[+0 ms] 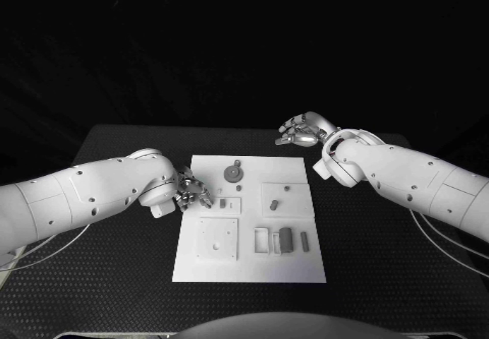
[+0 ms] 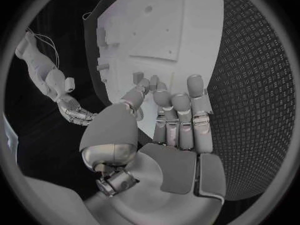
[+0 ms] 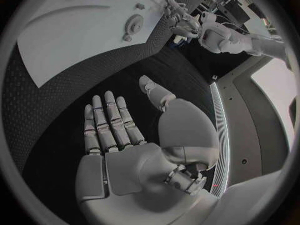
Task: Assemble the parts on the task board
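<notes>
White and set mid-table, the task board [image 1: 249, 265] carries small grey parts [image 1: 285, 239], and the left hand [image 1: 189, 193] hovers, fingers curled, at its left edge, seemingly holding a small part, while the right hand [image 1: 301, 131] waits spread and empty beyond the far corner.

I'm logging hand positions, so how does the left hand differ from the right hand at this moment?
The left hand sits at the white board's left edge, fingers curled beside a small part; the right hand is off the board over the black table, near its far right corner. The right hand's fingers lie straight and spread. Only the right hand holds nothing.
</notes>
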Controlling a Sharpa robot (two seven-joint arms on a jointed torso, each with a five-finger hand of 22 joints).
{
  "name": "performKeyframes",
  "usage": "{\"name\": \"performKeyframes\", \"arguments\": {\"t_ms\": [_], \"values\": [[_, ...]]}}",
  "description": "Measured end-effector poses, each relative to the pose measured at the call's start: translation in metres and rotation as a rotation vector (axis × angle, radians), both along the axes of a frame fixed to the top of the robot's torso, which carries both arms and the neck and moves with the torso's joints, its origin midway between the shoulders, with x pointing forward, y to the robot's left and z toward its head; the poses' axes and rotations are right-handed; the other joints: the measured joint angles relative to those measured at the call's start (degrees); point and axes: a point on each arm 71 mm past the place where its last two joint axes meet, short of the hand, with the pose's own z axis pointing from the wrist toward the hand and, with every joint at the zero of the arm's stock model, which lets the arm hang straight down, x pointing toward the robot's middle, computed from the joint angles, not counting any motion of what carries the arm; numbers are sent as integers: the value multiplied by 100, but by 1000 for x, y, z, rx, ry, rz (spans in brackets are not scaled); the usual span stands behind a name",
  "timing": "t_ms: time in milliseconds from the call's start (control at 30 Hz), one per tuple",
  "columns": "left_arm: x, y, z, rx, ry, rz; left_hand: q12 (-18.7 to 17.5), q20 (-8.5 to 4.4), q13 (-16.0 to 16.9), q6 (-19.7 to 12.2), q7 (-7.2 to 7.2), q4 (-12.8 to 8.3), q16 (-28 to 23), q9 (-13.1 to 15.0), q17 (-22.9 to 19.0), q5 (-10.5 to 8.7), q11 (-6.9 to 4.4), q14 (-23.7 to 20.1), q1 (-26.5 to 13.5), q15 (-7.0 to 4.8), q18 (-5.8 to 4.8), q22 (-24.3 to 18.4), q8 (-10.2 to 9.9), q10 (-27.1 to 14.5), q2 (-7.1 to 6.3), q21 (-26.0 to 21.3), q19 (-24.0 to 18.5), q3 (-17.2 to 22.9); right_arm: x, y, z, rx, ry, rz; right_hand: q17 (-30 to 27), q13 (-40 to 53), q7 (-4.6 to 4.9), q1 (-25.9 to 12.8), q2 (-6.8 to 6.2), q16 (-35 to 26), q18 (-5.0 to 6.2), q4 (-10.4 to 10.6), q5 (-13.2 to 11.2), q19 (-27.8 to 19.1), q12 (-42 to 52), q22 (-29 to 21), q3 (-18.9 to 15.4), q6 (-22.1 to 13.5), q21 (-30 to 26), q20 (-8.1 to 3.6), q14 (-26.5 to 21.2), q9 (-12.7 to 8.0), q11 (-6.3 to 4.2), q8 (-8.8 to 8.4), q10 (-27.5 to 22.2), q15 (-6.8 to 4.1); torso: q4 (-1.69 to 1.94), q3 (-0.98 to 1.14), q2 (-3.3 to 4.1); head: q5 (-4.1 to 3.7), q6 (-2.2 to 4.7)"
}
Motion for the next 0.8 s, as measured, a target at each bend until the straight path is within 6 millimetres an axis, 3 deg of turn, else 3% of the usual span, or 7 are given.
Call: {"name": "performKeyframes", "arguments": {"t_ms": [233, 367, 800], "values": [[0, 0, 0, 4, -3, -1, 0, -12, -2, 0, 1, 2, 19, -1, -6, 0, -6, -2, 3, -2, 0, -1, 7, 6, 3, 0, -12, -2, 0, 0, 0, 0, 1, 0, 0, 0, 0, 0, 0, 0, 0, 0, 0, 0, 0, 5, 0, 0, 0, 0, 0, 0, 0, 0, 0, 0, 1, 0, 0, 0, 1], [0, 0, 0, 5, -4, -2, 15, -14, -12, 0, 1, -112, 25, -31, -21, -20, -5, -21, 128, -21, 0, -1, 0, 6, 103, 1, -30, 99, 0, 0, 0, 0, 1, 0, -5, 0, 0, 0, 0, 0, 0, 0, 0, 0, 0, 5, 0, 0, 0, 0, 0, 0, 0, 0, 0, 0, 1, 0, 0, -2, 3], [0, 0, 0, 3, -20, 10, 22, -13, -22, 0, 0, -144, 44, -19, -30, -56, -3, -23, 198, -18, 0, -2, -28, 4, 83, 0, -31, 256, 0, 0, 0, 0, 1, 1, -5, 0, 0, 0, 0, 0, 0, 0, 0, 0, -22, 16, 0, 0, 0, 0, 1, 0, 0, 0, 0, -1, 2, -1, 1, -4, 1]]}}
